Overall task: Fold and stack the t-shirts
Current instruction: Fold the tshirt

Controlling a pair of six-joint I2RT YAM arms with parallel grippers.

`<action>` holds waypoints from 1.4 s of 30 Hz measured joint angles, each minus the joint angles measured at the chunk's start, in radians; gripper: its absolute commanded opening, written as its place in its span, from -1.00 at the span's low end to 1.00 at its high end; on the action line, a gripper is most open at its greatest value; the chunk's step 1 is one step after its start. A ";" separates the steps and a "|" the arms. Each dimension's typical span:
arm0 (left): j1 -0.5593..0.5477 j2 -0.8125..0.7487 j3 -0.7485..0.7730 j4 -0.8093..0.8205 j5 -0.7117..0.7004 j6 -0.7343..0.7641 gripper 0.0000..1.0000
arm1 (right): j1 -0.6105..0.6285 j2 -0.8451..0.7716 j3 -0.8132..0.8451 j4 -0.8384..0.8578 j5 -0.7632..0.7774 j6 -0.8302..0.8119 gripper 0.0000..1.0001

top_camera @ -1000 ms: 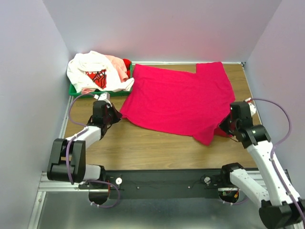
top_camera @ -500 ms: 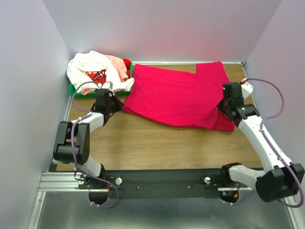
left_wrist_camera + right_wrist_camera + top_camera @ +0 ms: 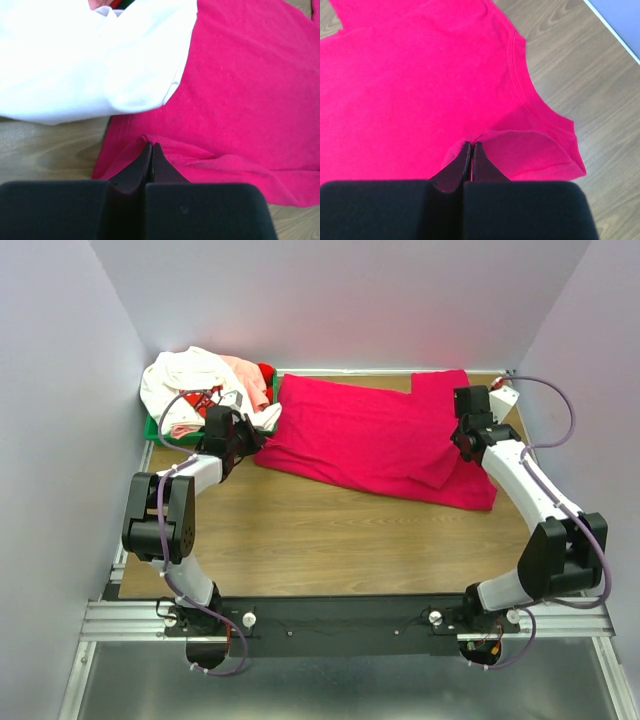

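Far left: white t-shirt with red print (image 3: 185, 375), pale pink t-shirt (image 3: 245, 370) and red t-shirt (image 3: 266, 372) heaped on green plastic tray (image 3: 152, 429), unfolded. Left gripper (image 3: 150, 149) pinched tight on left edge of plain magenta-red t-shirt (image 3: 370, 440), which lies across far half of wooden table (image 3: 330, 540). Right gripper (image 3: 471, 149) clamped on its right side, near the neckline. Step looks like the first fold. Next: lay both held edges flat in sync, then release.
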 measured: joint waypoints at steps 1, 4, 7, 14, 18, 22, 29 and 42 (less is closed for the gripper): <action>0.000 0.004 0.008 0.000 0.003 0.000 -1.00 | -0.005 0.020 0.011 0.003 0.002 -0.006 -0.99; 0.000 0.019 0.028 0.001 0.011 0.000 -1.00 | -0.016 0.064 0.039 0.017 0.006 -0.018 -0.99; 0.000 0.038 0.045 0.000 0.018 0.000 -1.00 | -0.028 0.107 0.071 0.023 0.012 -0.032 -0.99; 0.000 0.080 0.075 0.000 0.026 0.000 -1.00 | -0.045 0.193 0.132 0.040 0.023 -0.051 -0.99; 0.000 0.085 0.084 -0.002 0.026 0.000 -1.00 | -0.055 0.237 0.159 0.043 0.029 -0.061 -0.99; 0.000 0.087 0.092 0.001 0.026 -0.001 -1.00 | -0.066 0.249 0.166 0.044 0.038 -0.067 -0.99; 0.000 0.087 0.092 0.001 0.026 -0.002 -1.00 | -0.097 0.247 0.163 0.046 0.065 -0.075 -0.99; 0.000 0.089 0.092 0.006 0.026 -0.006 -1.00 | -0.126 0.246 0.153 0.046 0.078 -0.086 -0.99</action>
